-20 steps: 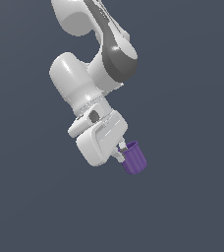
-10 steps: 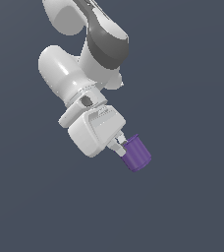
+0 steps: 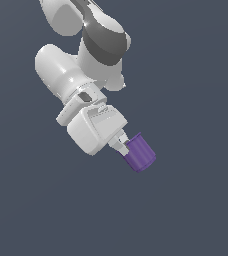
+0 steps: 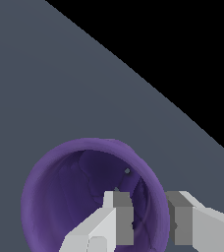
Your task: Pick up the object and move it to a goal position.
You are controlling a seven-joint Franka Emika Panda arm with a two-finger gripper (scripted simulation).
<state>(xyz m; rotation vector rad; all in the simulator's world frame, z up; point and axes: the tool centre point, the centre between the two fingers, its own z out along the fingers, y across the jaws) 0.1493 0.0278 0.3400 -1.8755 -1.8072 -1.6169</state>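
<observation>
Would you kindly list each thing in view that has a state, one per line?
Purple cup: held off the ground, tilted, its hollow end facing the wrist camera.
Gripper: shut on the purple cup's wall, one finger inside the hollow, the other outside the rim.
Arm: bent, angled down toward the exterior view's right.

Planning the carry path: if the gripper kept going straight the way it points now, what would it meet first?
Nothing shows ahead. The gripper points down toward the exterior view's right, pinching the wall of the purple cup it carries. Beyond the cup there is only plain grey background, so the way looks free, though depth there is unclear.
</observation>
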